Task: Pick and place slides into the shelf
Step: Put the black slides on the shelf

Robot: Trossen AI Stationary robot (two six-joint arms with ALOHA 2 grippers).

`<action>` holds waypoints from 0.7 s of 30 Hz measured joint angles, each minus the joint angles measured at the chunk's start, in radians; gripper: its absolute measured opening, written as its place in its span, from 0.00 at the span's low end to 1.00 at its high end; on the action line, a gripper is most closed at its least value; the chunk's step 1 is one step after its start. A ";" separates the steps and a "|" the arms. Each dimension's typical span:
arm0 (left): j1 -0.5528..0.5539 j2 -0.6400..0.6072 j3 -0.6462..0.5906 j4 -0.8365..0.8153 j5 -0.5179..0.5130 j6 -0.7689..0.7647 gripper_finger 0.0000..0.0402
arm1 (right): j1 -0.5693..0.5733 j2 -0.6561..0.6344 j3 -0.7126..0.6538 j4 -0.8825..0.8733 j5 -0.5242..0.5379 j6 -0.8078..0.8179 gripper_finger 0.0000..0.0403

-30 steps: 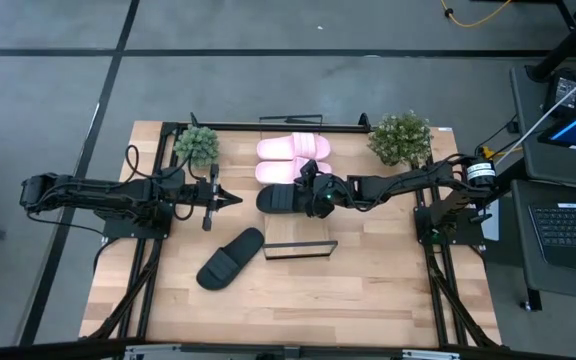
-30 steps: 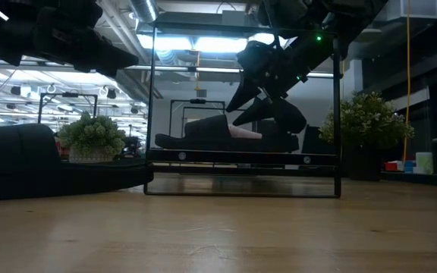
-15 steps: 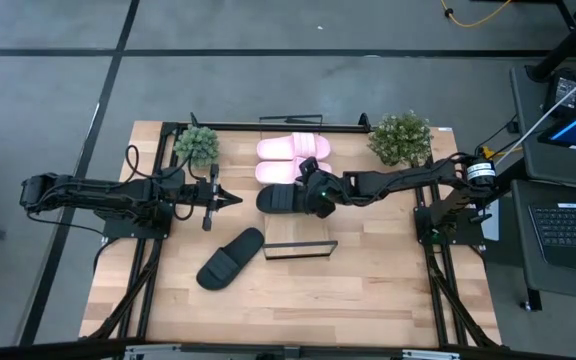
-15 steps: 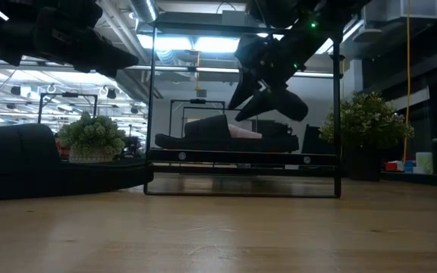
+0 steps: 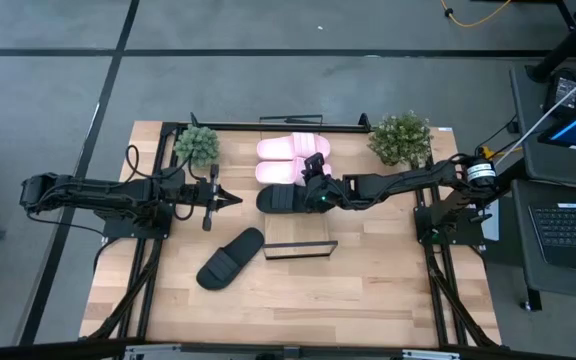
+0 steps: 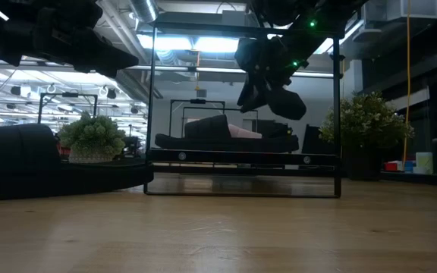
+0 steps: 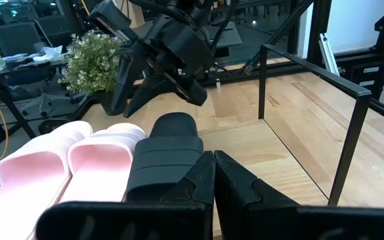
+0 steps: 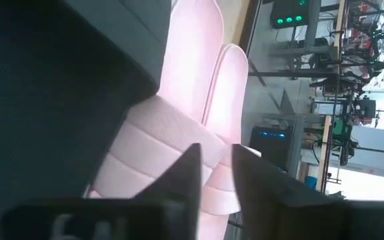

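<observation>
Wooden shelf (image 5: pixel 301 246) carries two pink slides (image 5: pixel 290 158) and one black slide (image 5: pixel 280 199); right tool (image 5: pixel 315 180) nearly clenched, empty.

Two dark jointed arms, black cables, green light at right wrist

Wooden desk (image 5: pixel 368 290) bearing: shelf (image 5: pixel 301 249) holding two pink slides (image 5: pixel 293 158) and one black slide (image 5: pixel 280 199) side by side; another black slide (image 5: pixel 229 258) loose on desk; two potted plants (image 5: pixel 197 145) at rear corners.
</observation>
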 joint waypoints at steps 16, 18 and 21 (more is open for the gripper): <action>0.000 0.000 0.000 0.000 0.000 0.001 0.00 | 0.011 0.000 0.052 -0.159 -0.037 0.241 0.01; 0.000 0.000 0.000 0.000 0.000 0.002 0.00 | 0.015 0.000 0.098 -0.254 -0.089 0.305 0.01; 0.000 0.000 0.000 0.000 0.000 0.018 0.00 | 0.016 0.000 0.175 -0.375 -0.172 0.387 0.01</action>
